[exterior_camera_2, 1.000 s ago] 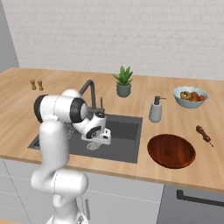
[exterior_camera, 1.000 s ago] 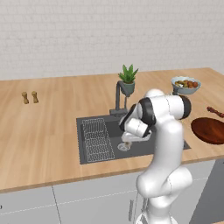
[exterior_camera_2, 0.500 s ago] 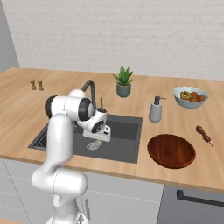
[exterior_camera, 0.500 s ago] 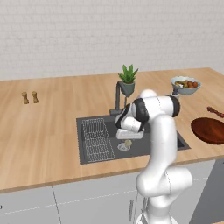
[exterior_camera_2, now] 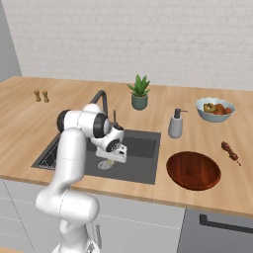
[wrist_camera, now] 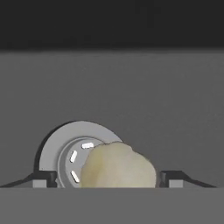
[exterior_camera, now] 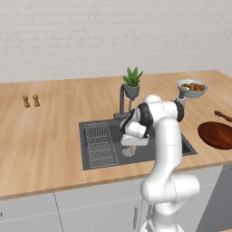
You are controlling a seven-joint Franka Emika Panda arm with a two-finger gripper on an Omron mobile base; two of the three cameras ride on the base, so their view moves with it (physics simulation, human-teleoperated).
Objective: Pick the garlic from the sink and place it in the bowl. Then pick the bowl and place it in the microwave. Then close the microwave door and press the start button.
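Observation:
The garlic point(wrist_camera: 118, 166), a pale cream bulb, lies on the floor of the dark grey sink point(exterior_camera: 156, 147), partly over the round metal drain point(wrist_camera: 61, 151). My gripper point(wrist_camera: 109, 180) is down in the basin and open, with one fingertip on each side of the bulb and not touching it. From the base, the gripper point(exterior_camera: 132, 146) point(exterior_camera_2: 109, 159) hangs just over the garlic point(exterior_camera: 132, 150) point(exterior_camera_2: 108, 164). The red-brown bowl point(exterior_camera: 218, 135) point(exterior_camera_2: 193, 170) sits on the counter right of the sink. The microwave and its door are out of view.
A wire rack point(exterior_camera: 100, 145) fills the sink's left part. The dark faucet point(exterior_camera: 122, 97) and a potted plant point(exterior_camera: 132, 84) stand behind the basin. A soap dispenser point(exterior_camera_2: 175, 124), a fruit bowl point(exterior_camera_2: 214, 108) and a skewer point(exterior_camera_2: 231, 151) are to the right.
The arm has bent forward and the hand has dropped lower into the sink, ending over the garlic by the drain.

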